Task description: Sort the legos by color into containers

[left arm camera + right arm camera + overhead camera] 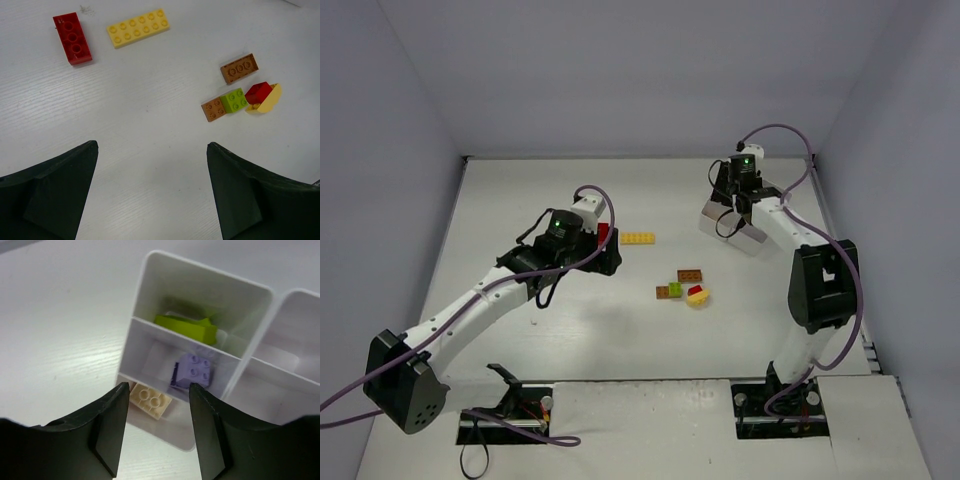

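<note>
Loose legos (137,28) scattered, three inside white tray (137,305)

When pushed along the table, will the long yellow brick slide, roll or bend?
Probably slide: the long yellow brick lies flat on the smooth table. It looks like rigid plastic, so bending seems unlikely.

Glossy plastic legos (138,27) rest on a matt, wood-grained table (150,150).

A white, faintly wood-grained tabletop (620,340) is enclosed by plain pale grey walls (620,70) along its far edge and both sides. A small dark scuff (88,8) marks the tabletop's surface.
</note>
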`<move>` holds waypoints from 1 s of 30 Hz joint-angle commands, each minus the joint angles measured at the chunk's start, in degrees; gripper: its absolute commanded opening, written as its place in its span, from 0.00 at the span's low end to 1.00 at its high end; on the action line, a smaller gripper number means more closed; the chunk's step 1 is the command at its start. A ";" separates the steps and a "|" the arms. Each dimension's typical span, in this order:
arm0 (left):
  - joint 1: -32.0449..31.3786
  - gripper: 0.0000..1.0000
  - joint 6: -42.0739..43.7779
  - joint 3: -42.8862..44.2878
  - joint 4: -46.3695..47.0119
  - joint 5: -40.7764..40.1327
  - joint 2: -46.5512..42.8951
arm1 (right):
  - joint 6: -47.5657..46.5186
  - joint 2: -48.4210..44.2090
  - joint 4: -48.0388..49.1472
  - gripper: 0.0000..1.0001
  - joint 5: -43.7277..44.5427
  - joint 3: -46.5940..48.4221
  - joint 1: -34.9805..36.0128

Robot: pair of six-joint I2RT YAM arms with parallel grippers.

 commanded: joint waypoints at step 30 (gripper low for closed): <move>9.43 0.83 2.40 -0.46 -3.71 4.61 -1.69 | -23.73 -8.06 -14.52 0.53 -20.65 -8.85 11.85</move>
